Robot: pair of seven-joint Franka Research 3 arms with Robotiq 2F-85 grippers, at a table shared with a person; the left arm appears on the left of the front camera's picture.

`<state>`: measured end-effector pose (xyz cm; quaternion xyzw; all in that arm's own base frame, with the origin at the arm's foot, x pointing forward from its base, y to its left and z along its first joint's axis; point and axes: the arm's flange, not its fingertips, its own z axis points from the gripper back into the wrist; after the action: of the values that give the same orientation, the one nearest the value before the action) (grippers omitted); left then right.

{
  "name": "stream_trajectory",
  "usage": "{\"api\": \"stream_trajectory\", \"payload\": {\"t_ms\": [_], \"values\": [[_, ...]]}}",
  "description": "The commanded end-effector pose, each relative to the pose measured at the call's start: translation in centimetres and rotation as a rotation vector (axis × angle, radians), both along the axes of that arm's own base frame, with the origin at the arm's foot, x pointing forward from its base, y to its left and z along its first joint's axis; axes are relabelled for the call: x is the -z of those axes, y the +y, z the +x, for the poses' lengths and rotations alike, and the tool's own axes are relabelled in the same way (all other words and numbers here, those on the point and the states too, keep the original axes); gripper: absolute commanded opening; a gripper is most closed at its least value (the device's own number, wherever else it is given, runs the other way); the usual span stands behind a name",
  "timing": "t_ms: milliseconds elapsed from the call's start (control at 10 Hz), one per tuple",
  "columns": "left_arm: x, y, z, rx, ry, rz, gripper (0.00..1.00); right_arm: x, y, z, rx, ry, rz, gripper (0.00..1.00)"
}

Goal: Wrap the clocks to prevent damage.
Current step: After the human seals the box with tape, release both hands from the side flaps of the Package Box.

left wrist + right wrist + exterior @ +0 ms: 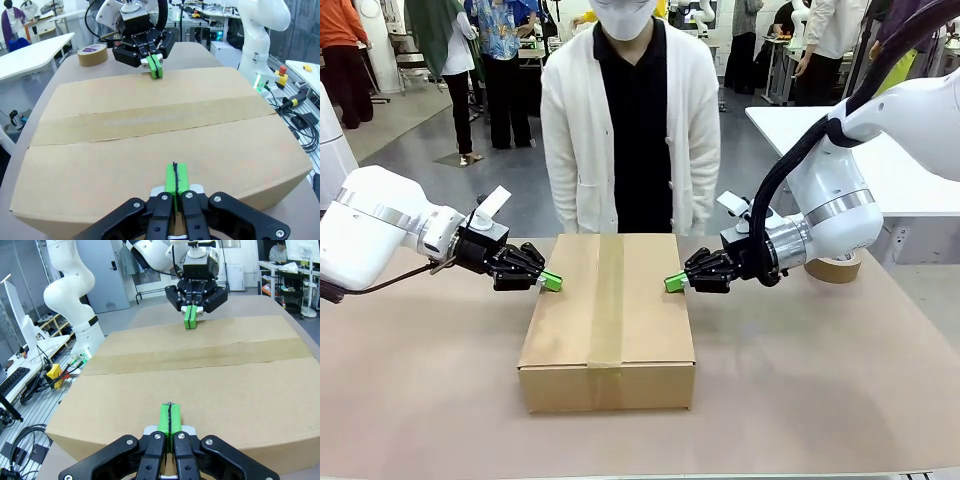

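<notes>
The clocks are out of view. A brown cardboard box, closed with a strip of tape along its top, lies in the middle of the table. My left gripper is shut with nothing in it, its green pads at the box's left top edge. My right gripper is shut and empty too, its pads at the box's right top edge. The two point at each other across the lid. From each wrist the other gripper shows at the far edge: the right gripper and the left gripper.
A brown tape roll lies on the table behind my right arm. A person in a white cardigan stands at the far side behind the box. A white table is at the back right.
</notes>
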<state>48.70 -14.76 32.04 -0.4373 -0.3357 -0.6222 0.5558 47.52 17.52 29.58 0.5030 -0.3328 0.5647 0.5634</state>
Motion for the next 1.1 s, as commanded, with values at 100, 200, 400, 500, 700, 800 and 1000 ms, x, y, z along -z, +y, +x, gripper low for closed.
{"api": "stream_trajectory", "payload": {"t_ms": [100,200,400,500,700,800,1000], "values": [[-7.9,0.9,-1.0,0.033,-0.005,0.094,0.0,-4.9,0.4,-3.0,0.026,-0.005,-0.109,0.01],[-11.0,1.4,-3.6,0.025,0.0,0.172,0.0,-8.3,-0.1,-5.6,0.034,0.027,-0.204,0.01],[-19.5,2.5,-6.1,-0.03,-0.03,0.365,0.0,-16.2,-0.1,-10.8,0.161,-0.001,-0.325,0.01],[-22.2,3.2,-8.4,-0.07,-0.014,0.455,0.0,-19.5,0.0,-14.1,0.236,-0.038,-0.416,0.01],[-25.5,5.8,-12.7,-0.188,0.021,0.567,0.0,-24.5,-0.2,-20.3,0.395,-0.074,-0.526,0.01],[-26.8,6.9,-13.7,-0.23,0.023,0.589,0.0,-26.1,-0.3,-22.2,0.478,-0.096,-0.56,0.01],[-27.1,8.3,-15.8,-0.278,0.014,0.608,0.0,-28.0,-0.5,-24.2,0.568,-0.161,-0.609,0.01]]}}
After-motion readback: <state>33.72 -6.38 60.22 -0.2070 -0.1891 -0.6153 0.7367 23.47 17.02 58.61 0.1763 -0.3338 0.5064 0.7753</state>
